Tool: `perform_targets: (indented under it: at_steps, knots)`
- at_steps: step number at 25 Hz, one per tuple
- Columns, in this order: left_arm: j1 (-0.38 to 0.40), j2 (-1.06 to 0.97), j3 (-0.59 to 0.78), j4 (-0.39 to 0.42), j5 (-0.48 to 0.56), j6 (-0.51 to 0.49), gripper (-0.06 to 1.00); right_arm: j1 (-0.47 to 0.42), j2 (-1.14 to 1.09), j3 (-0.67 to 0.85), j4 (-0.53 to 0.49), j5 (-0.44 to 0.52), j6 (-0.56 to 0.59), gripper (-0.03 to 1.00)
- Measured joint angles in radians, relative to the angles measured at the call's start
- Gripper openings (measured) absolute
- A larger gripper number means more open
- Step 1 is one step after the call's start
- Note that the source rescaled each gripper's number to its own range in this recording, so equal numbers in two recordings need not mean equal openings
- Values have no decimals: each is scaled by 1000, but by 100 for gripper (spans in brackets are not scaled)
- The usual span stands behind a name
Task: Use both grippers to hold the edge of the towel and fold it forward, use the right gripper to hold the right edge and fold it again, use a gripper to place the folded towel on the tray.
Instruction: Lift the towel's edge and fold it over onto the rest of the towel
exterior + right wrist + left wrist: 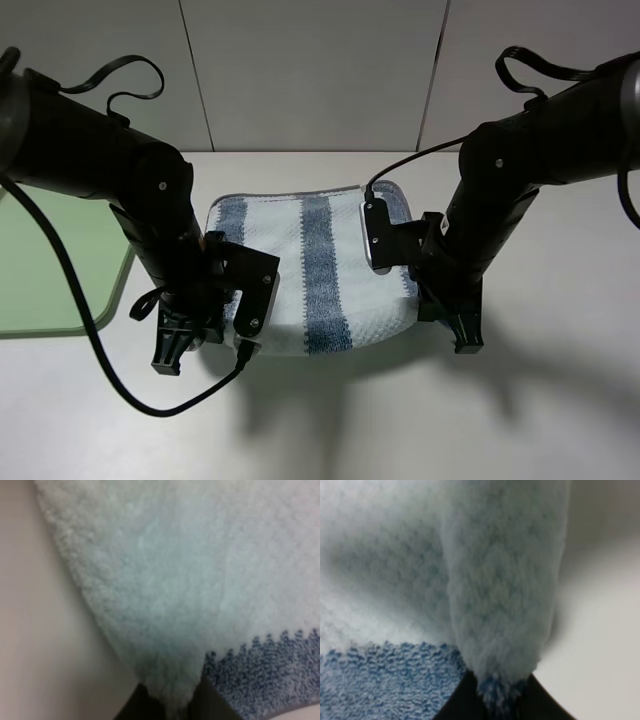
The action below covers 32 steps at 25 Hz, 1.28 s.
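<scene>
The striped towel (315, 265) lies mid-table with its near side raised off the surface, casting a shadow below. My left gripper (185, 345) is at its near left corner and my right gripper (460, 325) at its near right corner. In the left wrist view my left gripper (502, 705) is shut on a pinched fold of the towel (500, 595). The right wrist view shows my right gripper (170, 707) shut on the towel (175, 590) too, beside a blue stripe. The thin grey edge of the towel (290, 190) shows along the far side. The pale-green tray (50, 270) sits at the left.
Both black arms lean in over the white table (330, 420). A black cable (110, 385) loops across the table near the left arm. A pale panelled wall (320, 70) rises behind the table.
</scene>
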<state>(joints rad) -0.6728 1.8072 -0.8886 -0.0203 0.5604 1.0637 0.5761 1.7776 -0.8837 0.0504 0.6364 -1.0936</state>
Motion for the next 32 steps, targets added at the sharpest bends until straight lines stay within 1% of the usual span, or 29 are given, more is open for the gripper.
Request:
perform_targets:
  at_steps: [8,15,21,28,32]
  knots:
    - [-2,-79,0,-2,61,0,0,0,-41,0,12,76,0,0]
    - [-2,-135,0,-2,137,0,0,0,-42,0,81,120,4,0]
    - [-2,-159,0,-8,175,0,0,0,-83,0,92,161,76,0]
    - [-2,-168,0,-70,203,0,0,0,-171,0,96,245,161,0]
    - [-2,-191,1,-85,225,0,0,0,-210,0,99,300,176,0]
